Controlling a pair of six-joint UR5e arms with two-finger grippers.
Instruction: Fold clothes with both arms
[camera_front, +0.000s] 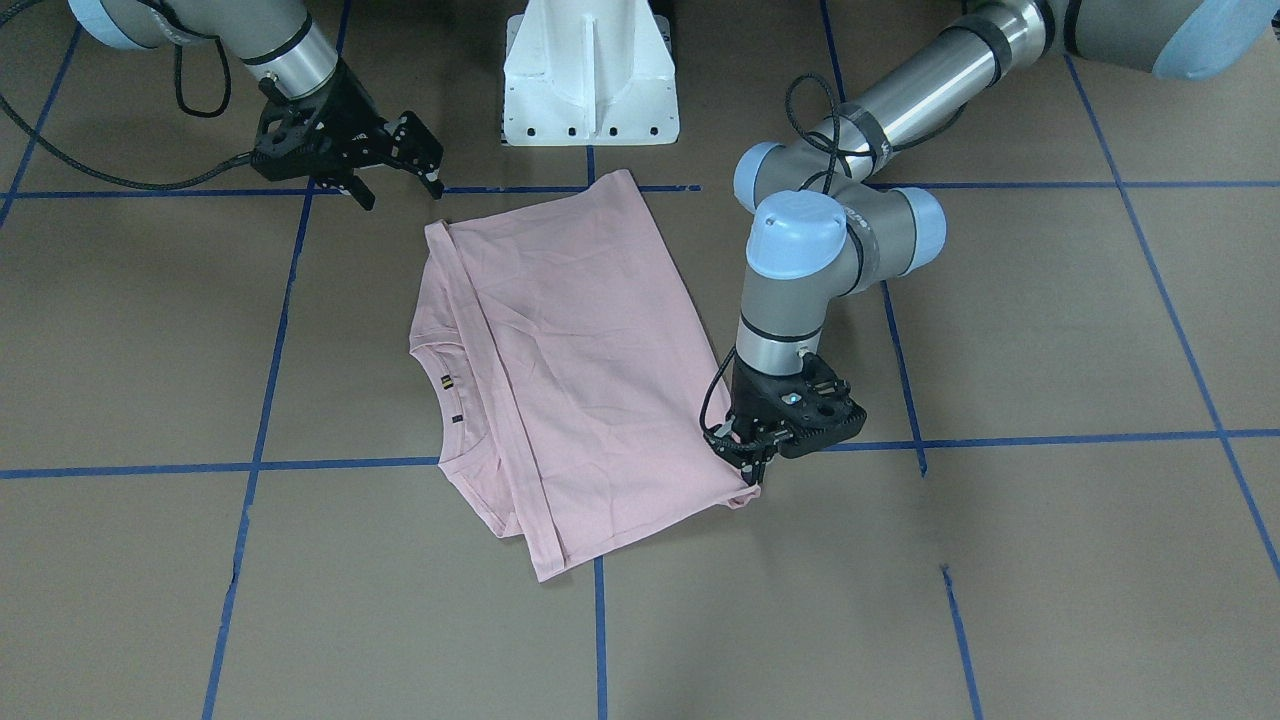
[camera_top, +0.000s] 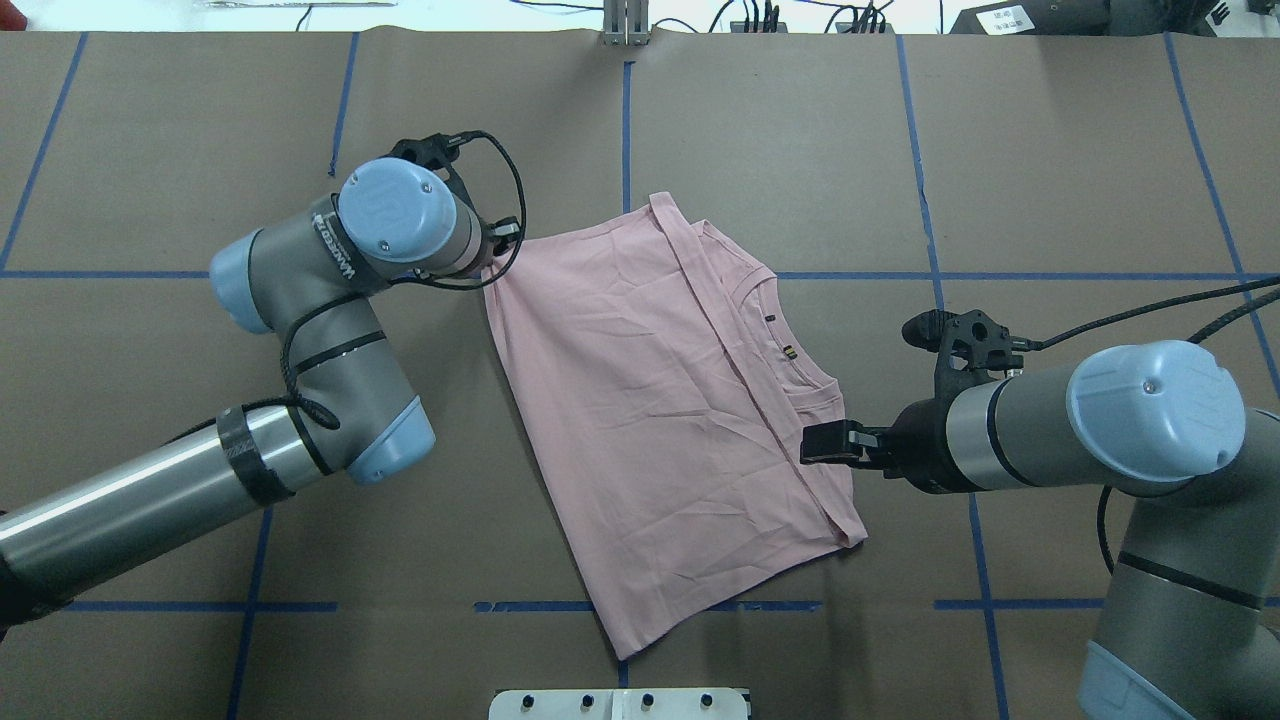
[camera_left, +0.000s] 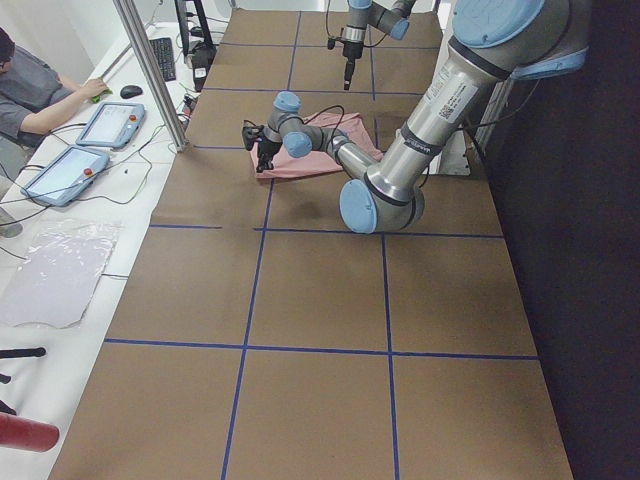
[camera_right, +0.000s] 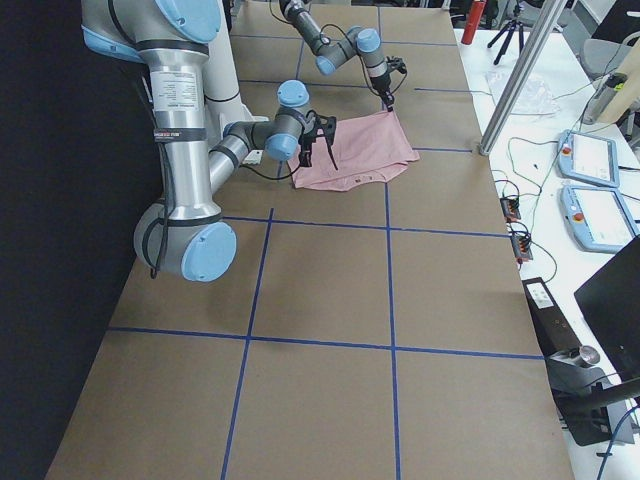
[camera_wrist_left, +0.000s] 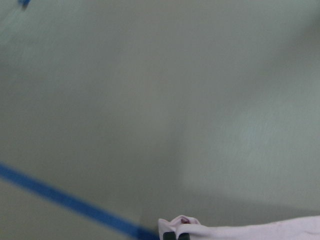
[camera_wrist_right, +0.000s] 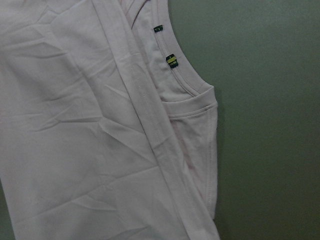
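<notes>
You are looking at a pale pink T-shirt (camera_front: 590, 350) lying folded and softly creased, plain side up, on the brown paper-covered table (camera_front: 1050, 330). Its ribbed neckline (camera_wrist_right: 192, 95) is showing along one edge. Your left gripper (camera_front: 755, 468) is pinching a bunched corner of the cloth between nearly closed jaws. Your right gripper (camera_front: 395, 185) is hovering on the neckline side, jaws spread wide, gripping nothing.
</notes>
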